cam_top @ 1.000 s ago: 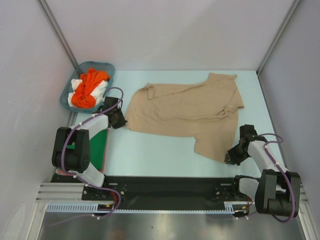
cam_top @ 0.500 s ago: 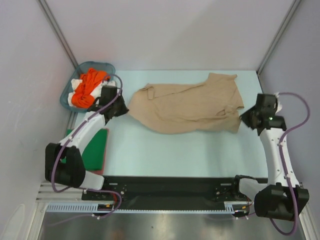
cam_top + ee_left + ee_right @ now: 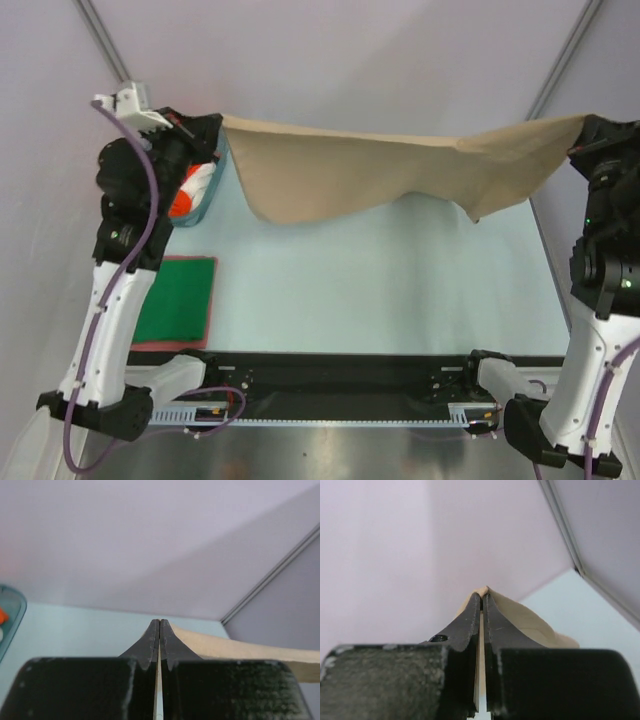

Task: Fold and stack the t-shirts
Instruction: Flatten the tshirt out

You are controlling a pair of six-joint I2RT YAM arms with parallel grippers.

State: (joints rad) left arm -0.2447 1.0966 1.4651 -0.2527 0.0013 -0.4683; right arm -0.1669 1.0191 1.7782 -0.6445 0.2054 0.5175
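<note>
Top external: left gripper [image 3: 214, 122] and right gripper [image 3: 582, 138] each pinch the tan-beige t-shirt [image 3: 350, 165] aloft.

basket [image 3: 12, 615] half hidden, perhaps orange shirt [image 3: 180, 203] inside

The stretched t-shirt [image 3: 390, 165] hung in the air above the far half of the table [image 3: 380, 290]. It spanned from the left end effector [image 3: 212, 127] at the far left to the right end effector [image 3: 583, 137] at the far right, each clamped on one end. The basket [image 3: 213, 190] sat at the far left corner, partly hidden by the left arm, with bunched t-shirts [image 3: 190, 192] in it, while at the near left a folded t-shirt [image 3: 178, 300] lay flat on another t-shirt [image 3: 165, 345].
</note>
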